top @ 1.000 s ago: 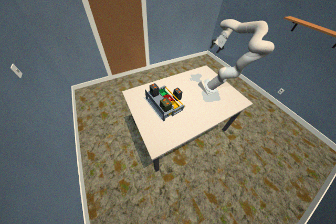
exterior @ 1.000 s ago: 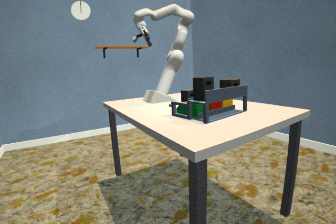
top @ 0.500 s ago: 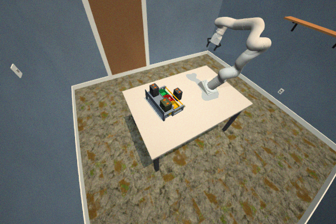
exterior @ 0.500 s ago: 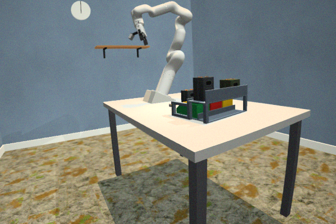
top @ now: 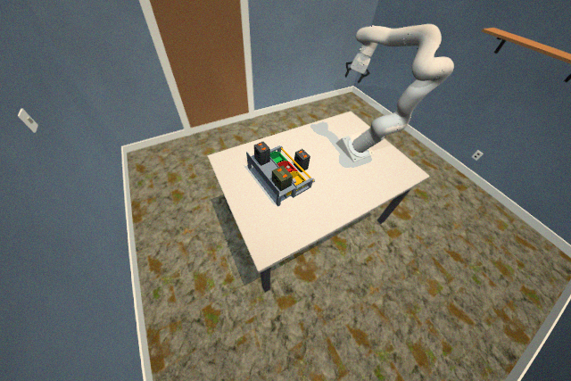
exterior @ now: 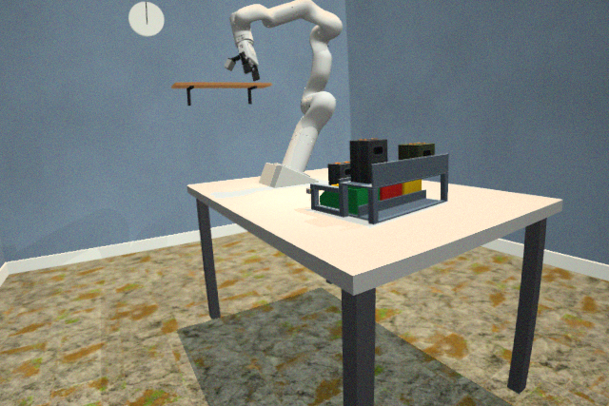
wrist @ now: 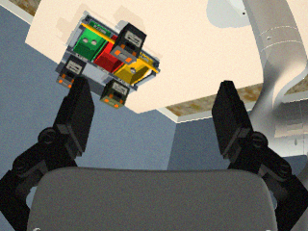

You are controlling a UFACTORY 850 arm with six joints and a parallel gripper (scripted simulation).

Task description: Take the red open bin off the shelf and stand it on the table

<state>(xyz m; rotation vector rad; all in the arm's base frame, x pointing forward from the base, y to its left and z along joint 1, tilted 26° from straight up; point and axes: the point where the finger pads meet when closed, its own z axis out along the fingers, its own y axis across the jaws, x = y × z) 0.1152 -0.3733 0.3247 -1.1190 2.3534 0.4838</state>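
Note:
The red open bin (top: 286, 165) (exterior: 391, 191) (wrist: 107, 57) sits in the grey shelf (exterior: 410, 169) (wrist: 92, 72) between the green bin (top: 277, 156) (exterior: 357, 199) (wrist: 88, 44) and the yellow bin (top: 298, 178) (exterior: 412, 186) (wrist: 129, 72). A yellow rail (top: 289, 154) runs along the shelf's open side. The red bin's parts are too small to make out clearly. My gripper (top: 353, 78) (exterior: 242, 71) (wrist: 153, 92) is open and empty, high above the table and well away from the shelf, near the arm's base side.
A dark box (top: 261, 153) (exterior: 367, 161) and an olive box (top: 281, 178) (exterior: 415, 150) stand on top of the shelf. Another dark box (top: 302, 159) (wrist: 130, 43) stands on the table (top: 322, 211) (exterior: 275, 215) outside the rail, partly hiding the bins in the wrist view.

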